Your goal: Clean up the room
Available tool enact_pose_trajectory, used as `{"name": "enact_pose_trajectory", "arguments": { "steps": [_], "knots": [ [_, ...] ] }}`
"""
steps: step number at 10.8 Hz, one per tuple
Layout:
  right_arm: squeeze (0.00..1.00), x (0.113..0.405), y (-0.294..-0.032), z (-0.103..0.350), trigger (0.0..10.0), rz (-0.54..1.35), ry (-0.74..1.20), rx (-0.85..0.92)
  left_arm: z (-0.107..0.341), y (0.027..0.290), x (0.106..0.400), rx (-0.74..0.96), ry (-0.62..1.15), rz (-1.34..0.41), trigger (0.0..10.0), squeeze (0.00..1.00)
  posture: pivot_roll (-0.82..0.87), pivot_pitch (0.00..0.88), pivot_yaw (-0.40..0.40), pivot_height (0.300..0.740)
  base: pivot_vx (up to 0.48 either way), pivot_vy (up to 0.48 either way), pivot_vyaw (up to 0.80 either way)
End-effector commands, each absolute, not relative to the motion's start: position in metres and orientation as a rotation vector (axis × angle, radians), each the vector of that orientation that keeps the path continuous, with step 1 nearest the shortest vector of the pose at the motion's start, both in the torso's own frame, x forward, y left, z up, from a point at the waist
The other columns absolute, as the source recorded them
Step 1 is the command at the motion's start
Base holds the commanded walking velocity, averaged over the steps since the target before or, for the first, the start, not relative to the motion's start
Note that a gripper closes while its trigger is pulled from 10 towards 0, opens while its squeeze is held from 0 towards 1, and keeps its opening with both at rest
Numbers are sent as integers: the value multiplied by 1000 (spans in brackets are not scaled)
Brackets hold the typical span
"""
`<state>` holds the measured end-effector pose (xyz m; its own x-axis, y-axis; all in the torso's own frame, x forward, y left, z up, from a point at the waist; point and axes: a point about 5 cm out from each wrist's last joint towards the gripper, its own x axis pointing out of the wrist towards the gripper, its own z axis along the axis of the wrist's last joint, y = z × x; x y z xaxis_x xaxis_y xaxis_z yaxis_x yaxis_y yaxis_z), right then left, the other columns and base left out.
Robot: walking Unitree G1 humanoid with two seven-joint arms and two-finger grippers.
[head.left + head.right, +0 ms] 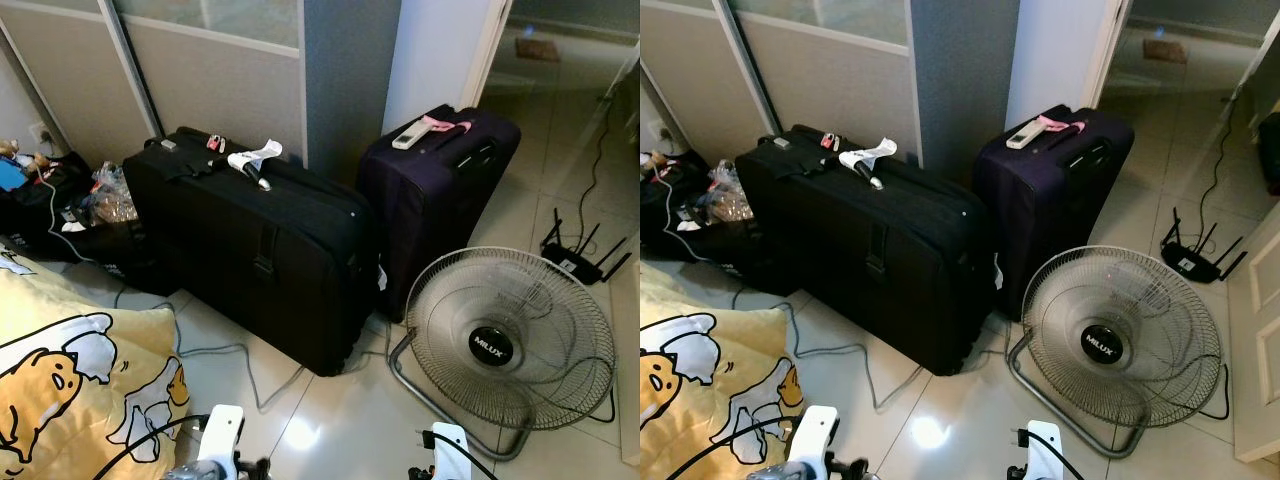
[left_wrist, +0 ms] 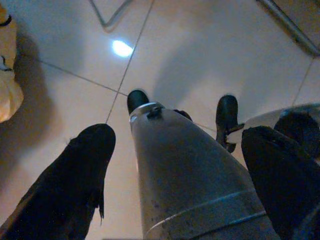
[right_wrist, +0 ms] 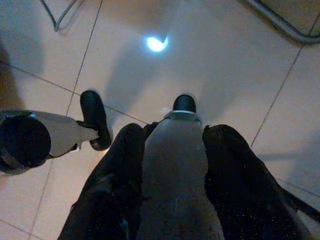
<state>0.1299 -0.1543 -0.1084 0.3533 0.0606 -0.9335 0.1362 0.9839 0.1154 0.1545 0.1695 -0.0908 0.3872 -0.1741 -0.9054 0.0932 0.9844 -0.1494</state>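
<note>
left arm moving, right arm hanging idle, left end effector fingers apart, right end effector fingers apart, tiled floor below them, black suitcase and fan ahead

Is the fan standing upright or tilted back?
Tilted back: the fan leans on its floor stand, its grille facing up toward the camera.

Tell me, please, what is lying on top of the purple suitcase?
On the purple suitcase lie a white remote control and a pink tag or ribbon by the handle. Its contents cannot be seen.

Upright black suitcase, cluttered top
</note>
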Motion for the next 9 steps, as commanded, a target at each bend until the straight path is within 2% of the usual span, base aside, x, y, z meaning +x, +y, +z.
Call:
{"name": "enact_pose_trajectory", "arguments": {
  "steps": [1, 3, 4, 9],
  "knots": [
    [0, 118, -152, -112, 10000, -83, 1255, 224, -91, 173, 154, -95, 1170, -124, 10000, 0, 5, 0, 46, 740, 0, 0, 0],
    [0, 121, -150, -112, 10000, -124, 1246, 282, -96, 167, 147, -62, 1241, -159, 10000, 0, 4, 0, 48, 740, 0, 0, 0],
    [0, 129, -156, -109, 10000, -119, 1248, 284, -102, 171, 134, -53, 1368, -131, 10000, 0, 1, 0, 48, 740, 0, 0, 0],
    [0, 140, -164, -105, 10000, -102, 1266, 275, -102, 166, 134, -85, 1399, -140, 10000, 0, -1, 0, 44, 740, 0, 0, 0]
  ]
}}
